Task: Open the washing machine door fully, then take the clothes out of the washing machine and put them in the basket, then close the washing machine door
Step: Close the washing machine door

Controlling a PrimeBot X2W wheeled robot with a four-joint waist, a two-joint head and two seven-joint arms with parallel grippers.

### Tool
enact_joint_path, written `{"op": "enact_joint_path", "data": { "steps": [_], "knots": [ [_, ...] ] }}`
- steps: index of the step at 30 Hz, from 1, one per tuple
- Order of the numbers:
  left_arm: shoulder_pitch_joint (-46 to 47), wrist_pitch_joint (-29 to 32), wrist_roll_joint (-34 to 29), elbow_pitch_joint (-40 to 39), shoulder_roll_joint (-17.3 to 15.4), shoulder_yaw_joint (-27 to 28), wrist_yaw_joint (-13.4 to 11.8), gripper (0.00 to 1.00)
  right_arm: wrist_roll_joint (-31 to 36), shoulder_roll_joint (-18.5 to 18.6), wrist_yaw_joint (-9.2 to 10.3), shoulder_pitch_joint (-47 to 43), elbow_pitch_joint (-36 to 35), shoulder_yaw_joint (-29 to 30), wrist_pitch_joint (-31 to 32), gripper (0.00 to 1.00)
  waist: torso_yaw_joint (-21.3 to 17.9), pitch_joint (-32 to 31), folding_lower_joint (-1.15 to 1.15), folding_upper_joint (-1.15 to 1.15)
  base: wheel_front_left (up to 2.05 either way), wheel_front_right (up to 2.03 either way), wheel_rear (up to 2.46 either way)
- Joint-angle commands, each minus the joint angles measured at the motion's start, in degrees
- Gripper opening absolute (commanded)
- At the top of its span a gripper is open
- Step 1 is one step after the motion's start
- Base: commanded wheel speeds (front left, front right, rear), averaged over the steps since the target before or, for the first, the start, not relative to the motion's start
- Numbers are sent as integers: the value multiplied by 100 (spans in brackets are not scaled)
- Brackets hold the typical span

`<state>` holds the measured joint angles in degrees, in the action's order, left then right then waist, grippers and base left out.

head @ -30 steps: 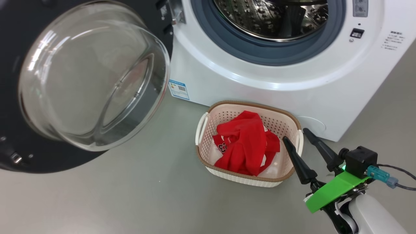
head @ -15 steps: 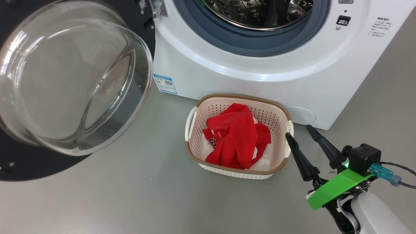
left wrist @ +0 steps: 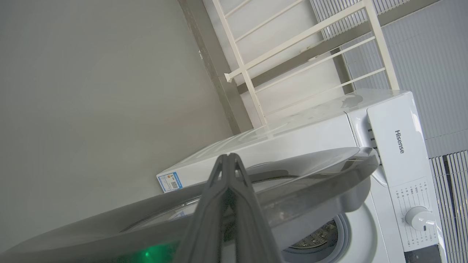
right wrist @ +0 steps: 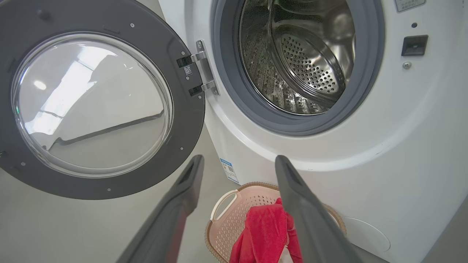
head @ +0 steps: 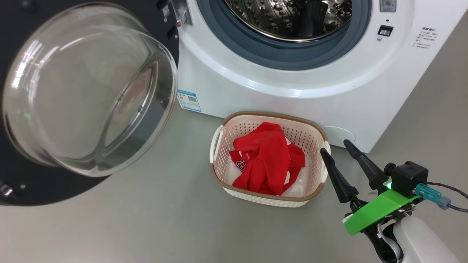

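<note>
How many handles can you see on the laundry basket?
2: one white handle on the left end of the basket, the other on its right end, by the right gripper.

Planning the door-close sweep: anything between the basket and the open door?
Just bare grey floor between the basket and the washing machine door, as the head view shows.

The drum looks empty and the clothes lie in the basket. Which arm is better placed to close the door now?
Probably left: the left claw, shut, is right at the washing machine door, on its outer side; the right claw hangs open beside the basket.
</note>
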<state>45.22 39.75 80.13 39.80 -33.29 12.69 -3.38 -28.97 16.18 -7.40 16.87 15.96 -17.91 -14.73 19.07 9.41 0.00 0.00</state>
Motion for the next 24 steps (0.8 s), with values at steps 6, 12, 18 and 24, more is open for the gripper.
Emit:
{"op": "enact_joint_path", "data": {
  "steps": [6, 12, 18, 24],
  "knots": [
    [-381, 809, 241, -652, -357, -75, -56, 0, -40, -46, -9, 4, -114, -94, -27, 100, 4, -125, 0, 0, 0, 0, 0],
    [-774, 1404, 455, -1318, -303, -169, -197, 0, -54, -103, -9, -60, -99, -101, -27, 100, -24, -269, 0, 0, 0, 0, 0],
    [-1103, 1829, 729, -2155, -152, -196, -440, 0, -69, -163, -9, -135, -95, -103, -27, 100, -94, -419, 0, 0, 0, 0, 0],
    [-1354, 2211, 1102, -2960, 100, -215, -796, 0, -77, -215, -9, -216, -96, -97, -27, 100, -209, -544, 0, 0, 0, 0, 0]
  ]
}}
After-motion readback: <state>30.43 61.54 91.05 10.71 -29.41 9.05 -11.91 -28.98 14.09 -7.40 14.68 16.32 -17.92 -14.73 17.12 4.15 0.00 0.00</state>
